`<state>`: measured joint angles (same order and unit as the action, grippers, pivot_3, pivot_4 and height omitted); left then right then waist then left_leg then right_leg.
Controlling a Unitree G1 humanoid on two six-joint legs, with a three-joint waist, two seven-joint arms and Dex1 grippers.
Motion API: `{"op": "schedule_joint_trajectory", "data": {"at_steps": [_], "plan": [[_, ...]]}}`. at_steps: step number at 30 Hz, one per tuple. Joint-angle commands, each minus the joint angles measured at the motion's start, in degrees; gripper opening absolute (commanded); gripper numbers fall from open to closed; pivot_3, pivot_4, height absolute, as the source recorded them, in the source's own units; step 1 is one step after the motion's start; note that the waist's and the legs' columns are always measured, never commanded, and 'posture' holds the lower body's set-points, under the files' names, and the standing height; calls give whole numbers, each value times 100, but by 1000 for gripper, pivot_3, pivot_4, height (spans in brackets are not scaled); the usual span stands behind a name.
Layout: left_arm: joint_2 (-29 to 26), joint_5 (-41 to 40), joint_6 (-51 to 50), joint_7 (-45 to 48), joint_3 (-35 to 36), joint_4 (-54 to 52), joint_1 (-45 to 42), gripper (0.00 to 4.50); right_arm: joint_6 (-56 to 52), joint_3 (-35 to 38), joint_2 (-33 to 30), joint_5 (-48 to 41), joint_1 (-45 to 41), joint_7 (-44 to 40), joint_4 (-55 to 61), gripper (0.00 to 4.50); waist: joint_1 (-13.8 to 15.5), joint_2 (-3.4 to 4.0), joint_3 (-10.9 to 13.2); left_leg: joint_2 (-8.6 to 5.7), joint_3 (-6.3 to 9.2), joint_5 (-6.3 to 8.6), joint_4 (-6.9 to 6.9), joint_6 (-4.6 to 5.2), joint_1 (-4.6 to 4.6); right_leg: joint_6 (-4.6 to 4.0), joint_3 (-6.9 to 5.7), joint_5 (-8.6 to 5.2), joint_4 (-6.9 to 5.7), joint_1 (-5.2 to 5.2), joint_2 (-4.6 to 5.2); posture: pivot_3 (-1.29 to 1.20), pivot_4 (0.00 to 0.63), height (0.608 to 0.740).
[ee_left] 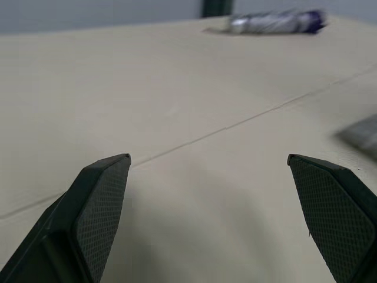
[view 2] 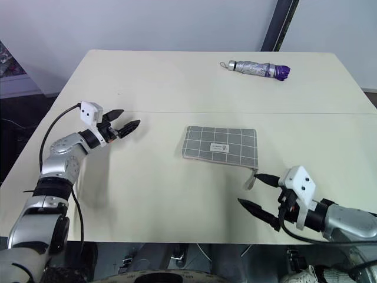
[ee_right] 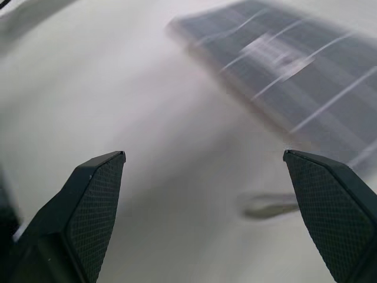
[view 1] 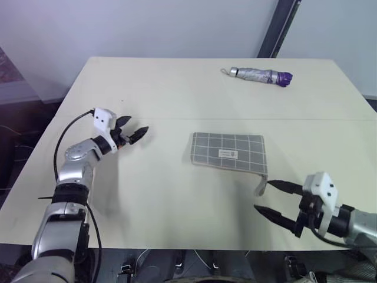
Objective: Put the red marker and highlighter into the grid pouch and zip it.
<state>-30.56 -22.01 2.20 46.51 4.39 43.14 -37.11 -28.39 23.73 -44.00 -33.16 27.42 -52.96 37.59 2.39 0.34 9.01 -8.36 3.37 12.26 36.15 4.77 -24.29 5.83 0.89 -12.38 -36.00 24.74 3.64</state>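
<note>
Nearest, at the table's (view 1: 147, 194) near right edge, the right gripper (view 1: 272, 200) hangs with fingers spread wide and empty, tips aimed at the pouch's (view 1: 228, 152) pull tab (view 1: 260, 186). That pouch lies flat mid-table, looking closed, with no marker or highlighter on the table, so they are probably already inside. At the left, the left gripper (view 1: 133, 131) stands well apart from the pouch, also wide and empty. An umbrella (view 1: 260, 75) lies at the far side.

From the left wrist, both fingers (ee_left: 100, 206) stand apart over bare table, the umbrella far ahead.

From the right wrist, the open fingers (ee_right: 94, 200) frame the blurred pouch (ee_right: 294, 76) and what may be the tab (ee_right: 268, 205).

Judgement: the task looks at or near its end; next is checking that the zipper is fully shut.
</note>
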Motion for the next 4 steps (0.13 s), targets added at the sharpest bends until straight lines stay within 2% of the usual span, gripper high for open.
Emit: {"op": "schedule_joint_trajectory", "data": {"at_steps": [1, 4], "plan": [[-144, 222, 623, -286, 393, 616, -489, 4500, 488, -41, 19, 351, 156, -79, 113, 4461, 3, -2, 1, -3, 0, 0, 1, 0, -6, 1, 0, 1, 5, 3, 2, 0, 150, 740], [-168, 367, 876, -587, 560, 1193, -782, 4500, 505, -70, -32, 400, 183, -126, -38, 4461, 8, -3, 0, -9, -1, 7, 5, 11, -8, 2, 1, 2, 13, -4, 8, 0, 150, 740]]}}
